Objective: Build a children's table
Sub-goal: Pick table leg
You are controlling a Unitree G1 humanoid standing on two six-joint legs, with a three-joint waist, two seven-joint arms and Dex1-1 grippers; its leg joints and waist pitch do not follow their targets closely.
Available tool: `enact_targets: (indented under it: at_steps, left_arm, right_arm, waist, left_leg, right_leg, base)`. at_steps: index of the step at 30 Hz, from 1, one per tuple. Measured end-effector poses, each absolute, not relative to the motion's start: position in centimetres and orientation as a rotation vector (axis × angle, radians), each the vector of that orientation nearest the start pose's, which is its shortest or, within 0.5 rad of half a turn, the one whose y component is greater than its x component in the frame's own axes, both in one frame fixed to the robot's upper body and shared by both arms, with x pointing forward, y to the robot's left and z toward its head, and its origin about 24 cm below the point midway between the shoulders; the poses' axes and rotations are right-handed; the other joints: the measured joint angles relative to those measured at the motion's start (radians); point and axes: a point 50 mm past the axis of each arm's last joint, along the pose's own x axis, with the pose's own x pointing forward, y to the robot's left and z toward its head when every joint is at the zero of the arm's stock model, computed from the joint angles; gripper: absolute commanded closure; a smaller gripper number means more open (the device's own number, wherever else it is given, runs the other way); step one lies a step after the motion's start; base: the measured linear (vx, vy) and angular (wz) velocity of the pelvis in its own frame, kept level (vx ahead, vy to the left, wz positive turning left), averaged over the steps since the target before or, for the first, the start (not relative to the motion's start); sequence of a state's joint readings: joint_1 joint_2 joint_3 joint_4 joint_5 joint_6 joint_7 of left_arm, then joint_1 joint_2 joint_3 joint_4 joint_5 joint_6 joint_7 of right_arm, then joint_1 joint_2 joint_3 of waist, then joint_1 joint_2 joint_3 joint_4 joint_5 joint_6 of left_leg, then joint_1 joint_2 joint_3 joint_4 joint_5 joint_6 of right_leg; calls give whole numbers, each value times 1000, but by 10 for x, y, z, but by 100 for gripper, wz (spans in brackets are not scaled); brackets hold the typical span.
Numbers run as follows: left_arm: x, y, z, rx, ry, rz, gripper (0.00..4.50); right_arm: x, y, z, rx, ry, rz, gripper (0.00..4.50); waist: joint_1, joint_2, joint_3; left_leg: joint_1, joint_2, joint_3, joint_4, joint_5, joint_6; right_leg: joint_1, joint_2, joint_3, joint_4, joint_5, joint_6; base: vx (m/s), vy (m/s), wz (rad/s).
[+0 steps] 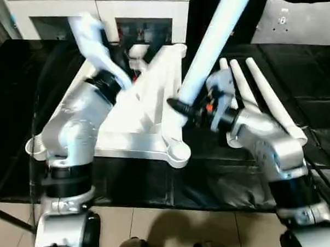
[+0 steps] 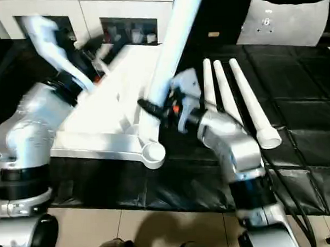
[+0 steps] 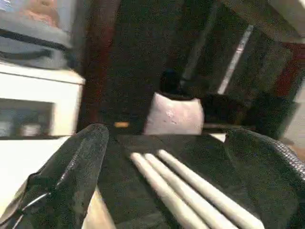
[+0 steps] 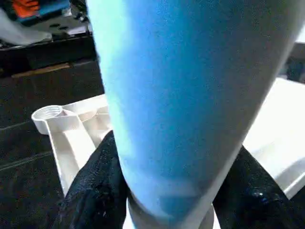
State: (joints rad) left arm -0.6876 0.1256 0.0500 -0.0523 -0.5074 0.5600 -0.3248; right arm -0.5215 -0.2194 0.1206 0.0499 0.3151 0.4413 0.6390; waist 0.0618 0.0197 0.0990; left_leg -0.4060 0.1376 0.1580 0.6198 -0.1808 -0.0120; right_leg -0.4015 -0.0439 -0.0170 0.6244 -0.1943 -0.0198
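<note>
The white table top (image 1: pixel 130 144) lies upside down on the black mat, ribs up, with a round socket (image 2: pixel 152 152) at its near right corner. My right gripper (image 1: pixel 182 107) is shut on a white table leg (image 1: pixel 211 45) that rises tilted to the upper right. Its lower end is close above that socket; I cannot tell if they touch. In the right wrist view both black fingers (image 4: pixel 95 191) clamp the leg (image 4: pixel 181 95). Three more legs (image 2: pixel 246 103) lie side by side on the mat to the right. My left gripper (image 3: pixel 169 133) is raised over the top, open and holding nothing.
A white cabinet with glass doors (image 1: pixel 122 10) stands right behind the table top. A pale cushion-like panel (image 2: pixel 286 20) rests at the back right. The black mat (image 1: pixel 317 95) covers the work area, with tiled floor (image 1: pixel 158 227) in front of it.
</note>
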Motion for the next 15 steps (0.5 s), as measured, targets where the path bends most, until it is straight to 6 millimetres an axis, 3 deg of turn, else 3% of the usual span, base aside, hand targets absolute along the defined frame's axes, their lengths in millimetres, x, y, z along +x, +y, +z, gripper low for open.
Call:
enact_targets:
  at_steps: [2,9,15]
  left_arm:
    - [324,82,214,-265,-200,-761,0]
    - [313,77,217,-260,-246,-823,0]
    - [321,93,202,-235,-208,-701,0]
  right_arm:
    - [318,-93,134,-20,24,889,259]
    - [321,-96,134,2,27,821,259]
    - [324,-97,131,21,57,723,259]
  waist:
    - [-1,3,2]
    - [-8,10,5]
    - [-8,17,4]
  left_leg:
    - [0,0,0,0,0,0]
    - [2,0,0,-3,0,-1]
    - [2,0,0,-3,0,-1]
  right_leg:
    - [0,0,0,0,0,0]
    - [0,1,0,2,0,0]
    - [0,1,0,1,0,0]
  base:
    - [0,0,0]
    - [0,0,0]
    - [0,0,0]
